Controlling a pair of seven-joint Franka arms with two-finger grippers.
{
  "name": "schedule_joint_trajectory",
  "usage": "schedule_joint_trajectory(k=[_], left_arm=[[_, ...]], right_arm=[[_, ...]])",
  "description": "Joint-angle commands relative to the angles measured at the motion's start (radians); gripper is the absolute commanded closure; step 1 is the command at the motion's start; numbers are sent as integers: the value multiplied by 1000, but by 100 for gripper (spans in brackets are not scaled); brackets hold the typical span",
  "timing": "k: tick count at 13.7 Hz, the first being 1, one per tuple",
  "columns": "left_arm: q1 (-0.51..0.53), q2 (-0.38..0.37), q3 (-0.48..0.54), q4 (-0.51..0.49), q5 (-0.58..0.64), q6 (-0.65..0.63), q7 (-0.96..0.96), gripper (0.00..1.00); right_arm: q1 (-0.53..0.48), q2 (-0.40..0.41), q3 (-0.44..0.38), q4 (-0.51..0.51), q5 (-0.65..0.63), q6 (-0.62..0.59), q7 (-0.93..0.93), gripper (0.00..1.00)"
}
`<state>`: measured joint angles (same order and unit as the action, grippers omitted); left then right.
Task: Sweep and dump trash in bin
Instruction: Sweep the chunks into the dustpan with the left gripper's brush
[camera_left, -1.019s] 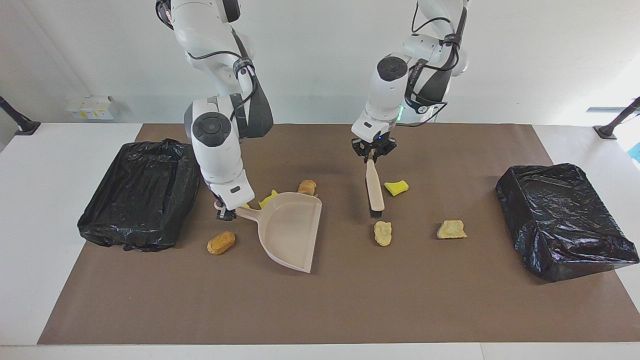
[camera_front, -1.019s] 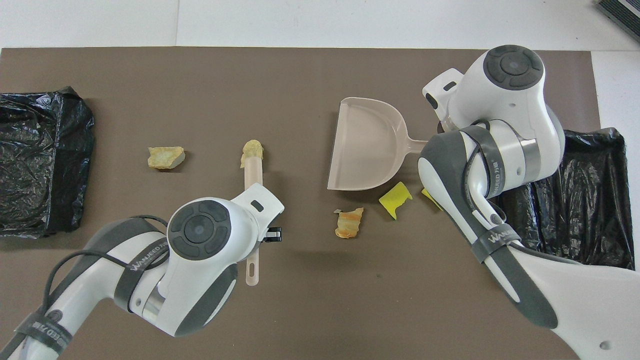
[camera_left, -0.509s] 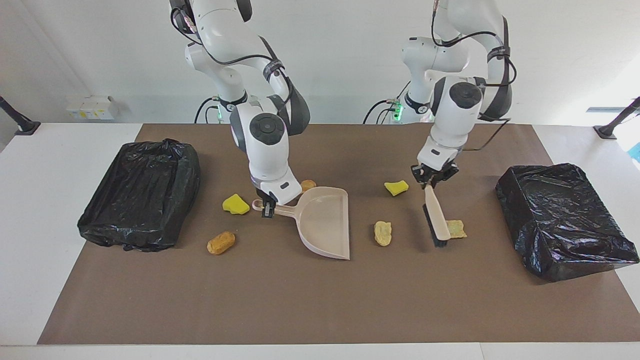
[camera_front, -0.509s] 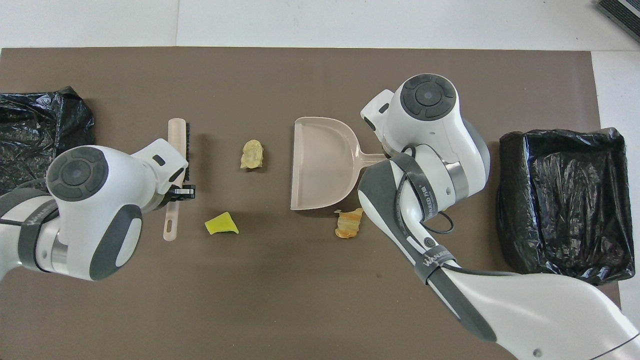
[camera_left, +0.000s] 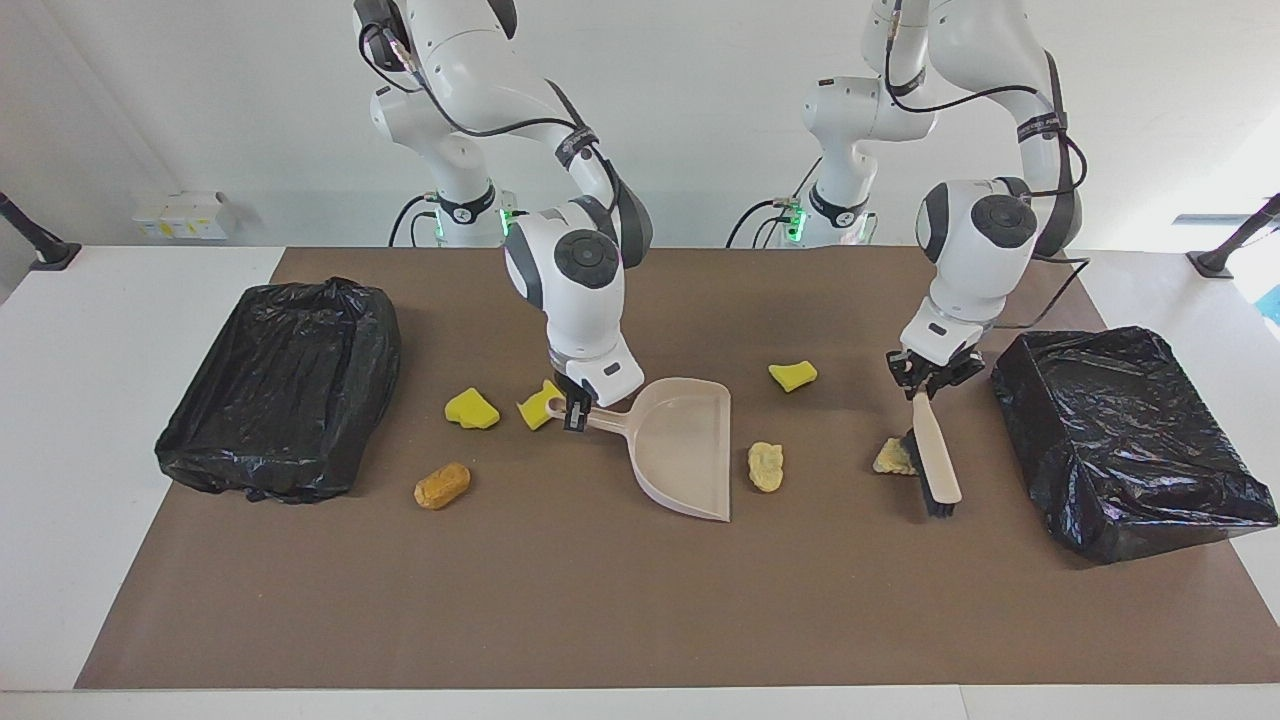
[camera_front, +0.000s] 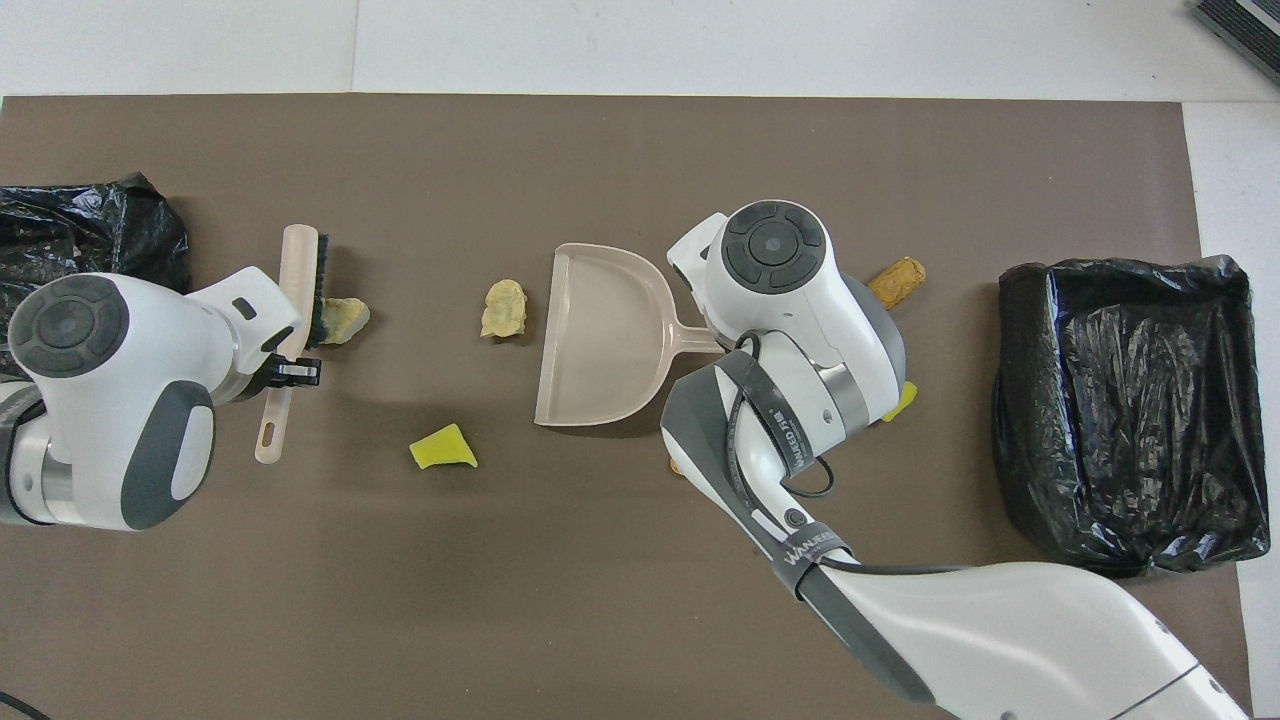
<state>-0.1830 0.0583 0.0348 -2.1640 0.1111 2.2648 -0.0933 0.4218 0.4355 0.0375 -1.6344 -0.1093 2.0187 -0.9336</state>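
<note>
No trash (camera_left: 766, 466) is binned: left end effector (camera_left: 925, 385) clamps the brush (camera_left: 936, 462), right end effector (camera_left: 574, 408) the empty dustpan (camera_left: 687, 443); all sweeping remains.

A plain white wall (camera_left: 700, 90) rises at the robots' end of the white table (camera_left: 120, 300); a brown mat (camera_left: 640, 600) covers most of its top; small white boxes (camera_left: 180, 215) sit against the wall; black stands (camera_left: 40, 245) flank the corners.

Glossy crinkled black plastic bin liners (camera_left: 1125, 430), smooth matt beige plastic dustpan (camera_left: 685, 445), matt brown paper-like table cover (camera_left: 640, 600), spongy yellow trash (camera_left: 471, 408).
</note>
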Motion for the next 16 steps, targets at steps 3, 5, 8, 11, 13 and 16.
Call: schedule_joint_trajectory(k=[3,5,8,11,13,16], left_arm=[[-137,18,-9,-10,13,5,-137,100],[-203,31,-9,-1,-49,-8,-201,100],[-217,9,-1,67,-76,-109,-232,100],[-84,5,20,83,-71,-154,-30,100],[-33,3,19,53,-71,-140,7,100],[-108,6,13,-2,-80,-58,-67,100]], right_arm=[[6,-11,5,-18,-9,6,27,100],[12,-12,5,-18,-9,-3,29,100],[12,-12,5,-18,-9,-3,39,100],[12,-12,5,-18,-9,-1,44,100],[12,-12,5,-18,-9,-1,44,100],[12,-12,5,-18,-9,-1,44,100]])
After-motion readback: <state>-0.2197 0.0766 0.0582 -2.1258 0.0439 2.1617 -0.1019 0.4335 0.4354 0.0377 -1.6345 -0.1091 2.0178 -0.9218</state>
